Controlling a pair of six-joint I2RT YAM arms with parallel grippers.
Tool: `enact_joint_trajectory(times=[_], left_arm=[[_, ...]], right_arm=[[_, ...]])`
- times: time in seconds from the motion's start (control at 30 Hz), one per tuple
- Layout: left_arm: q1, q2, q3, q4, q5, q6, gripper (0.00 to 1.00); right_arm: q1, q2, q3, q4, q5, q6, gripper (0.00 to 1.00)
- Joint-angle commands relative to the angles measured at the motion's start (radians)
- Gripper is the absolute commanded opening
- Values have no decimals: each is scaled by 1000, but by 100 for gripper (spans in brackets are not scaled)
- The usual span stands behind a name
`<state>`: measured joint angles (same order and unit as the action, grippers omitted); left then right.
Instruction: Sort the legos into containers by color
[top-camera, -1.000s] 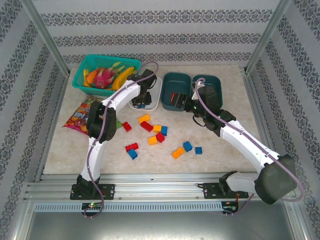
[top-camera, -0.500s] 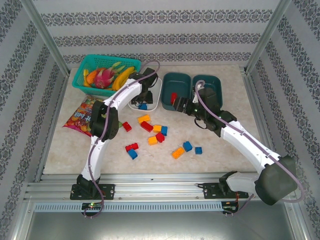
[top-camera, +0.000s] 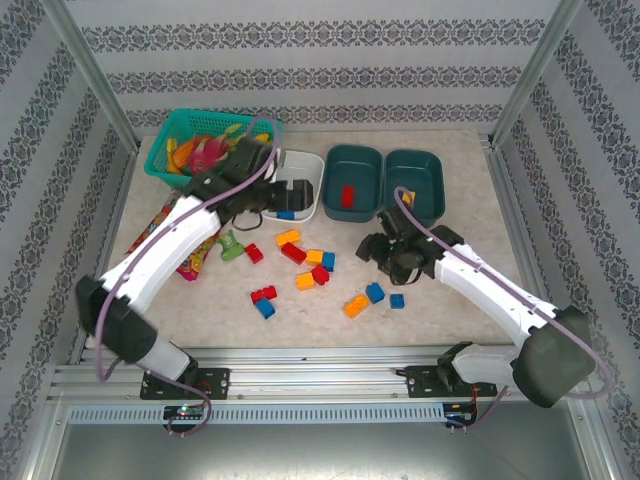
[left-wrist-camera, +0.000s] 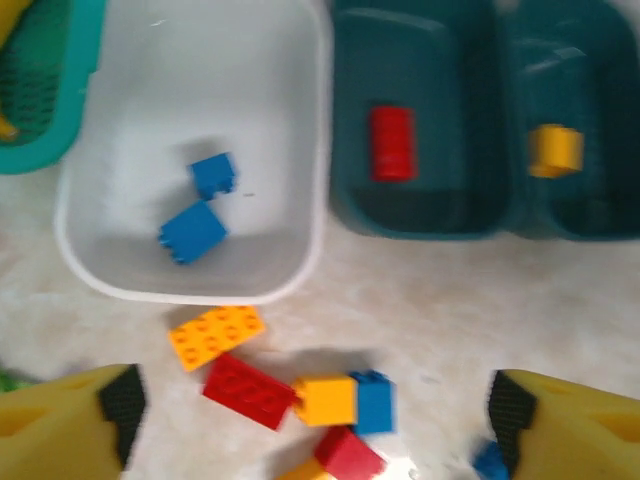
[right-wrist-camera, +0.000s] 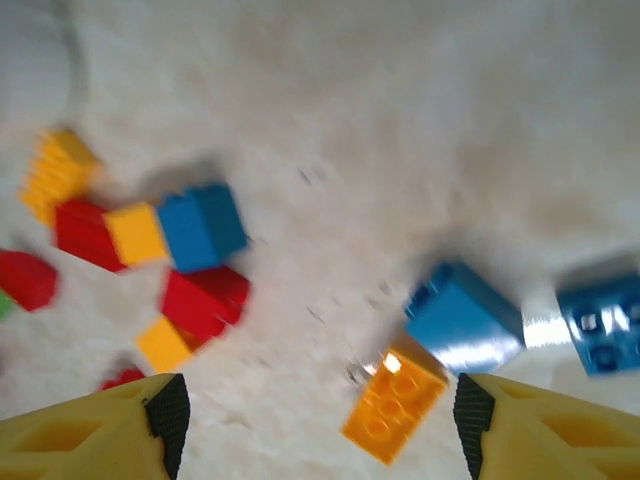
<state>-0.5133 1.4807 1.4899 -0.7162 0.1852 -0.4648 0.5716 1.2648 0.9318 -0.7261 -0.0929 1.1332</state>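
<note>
Two blue bricks (left-wrist-camera: 192, 230) in white tub (left-wrist-camera: 200, 295)

My left gripper (left-wrist-camera: 315, 405) has just released: fingers spread wide, empty. The middle teal tub (left-wrist-camera: 420, 215) holds one red brick (left-wrist-camera: 392, 143), the right teal tub (left-wrist-camera: 580, 215) one yellow brick (left-wrist-camera: 556, 150). The right gripper (right-wrist-camera: 315, 410), fingers spread and empty, hovers over the loose legos (top-camera: 310, 270).

No text, number or brand can be read anywhere. The colourful snack bag (top-camera: 166, 212) by the left edge of the table (top-camera: 450, 320) carries print, but what shows of it is too small to make out (not one letter comes clear). The legos (left-wrist-camera: 246, 388) are too blurred for any mark on the studs.
</note>
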Motion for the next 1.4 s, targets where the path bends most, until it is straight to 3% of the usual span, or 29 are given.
enact_joint_trajectory(times=[0.0, 0.17, 0.33, 0.53, 0.77, 0.9, 1.17, 1.37], left_arm=[[-24, -97, -141, 111, 188, 70, 100], [-29, -256, -312, 105, 249, 37, 99], [-33, -362, -407, 93, 245, -6, 98], [-33, -424, -440, 91, 257, -21, 98], [-33, -447, -436, 70, 253, -16, 97], [-33, -454, -432, 72, 250, -22, 97], [-33, -434, -412, 149, 217, -110, 97], [-34, -319, -339, 296, 215, -200, 97]], right_arm=[[67, 42, -53, -28, -34, 258, 75], [140, 130, -80, 10, -36, 381, 79], [199, 208, -67, 43, -1, 475, 76], [205, 304, -74, 101, -3, 499, 71], [204, 380, -69, 144, 12, 479, 52], [204, 390, -58, 144, 22, 463, 36], [183, 258, 132, -25, 183, 245, 28], [5, 172, 253, -129, 291, -14, 27]])
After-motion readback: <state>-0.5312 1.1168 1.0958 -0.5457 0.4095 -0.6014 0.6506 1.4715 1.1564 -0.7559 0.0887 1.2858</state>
